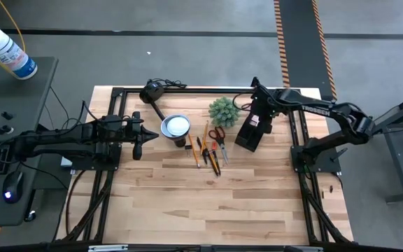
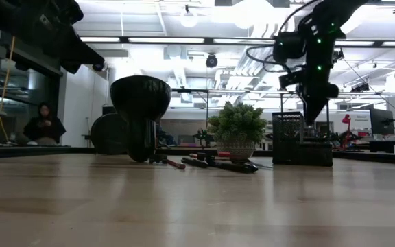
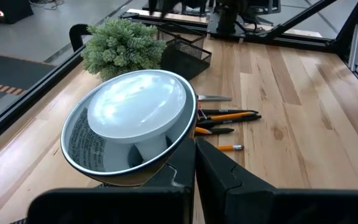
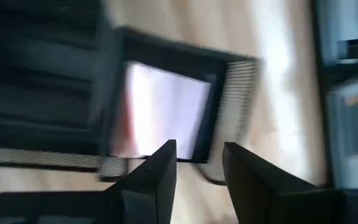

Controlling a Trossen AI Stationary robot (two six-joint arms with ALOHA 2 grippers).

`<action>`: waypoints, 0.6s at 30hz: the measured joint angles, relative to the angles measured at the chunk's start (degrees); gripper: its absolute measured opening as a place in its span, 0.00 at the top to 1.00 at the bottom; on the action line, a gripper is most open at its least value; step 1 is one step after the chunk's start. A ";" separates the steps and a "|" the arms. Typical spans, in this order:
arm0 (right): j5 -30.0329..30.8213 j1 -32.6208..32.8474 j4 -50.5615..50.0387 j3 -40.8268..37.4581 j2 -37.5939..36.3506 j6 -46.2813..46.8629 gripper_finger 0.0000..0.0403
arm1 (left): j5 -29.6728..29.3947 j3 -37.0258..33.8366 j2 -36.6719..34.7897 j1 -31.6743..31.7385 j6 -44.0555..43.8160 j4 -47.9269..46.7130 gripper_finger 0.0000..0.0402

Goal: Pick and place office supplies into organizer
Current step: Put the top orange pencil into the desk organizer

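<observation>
TROSSEN lettering on right arm [image 1: 313, 109] above organizer [image 1: 250, 133]

Robotics lab or workshop in an open industrial hall: wooden table [image 1: 208, 203] bounded by a black metal frame [image 1: 187, 90], grey concrete floor with striped hazard tape [image 1: 283, 42], exposed ceiling ducts [image 2: 184, 68], and apparently further workbenches [image 2: 382, 145] behind.
</observation>
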 joint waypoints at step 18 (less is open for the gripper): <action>-14.20 12.56 -0.65 14.54 0.13 -10.72 0.73 | 0.00 0.00 -0.02 -0.01 0.00 -0.02 1.00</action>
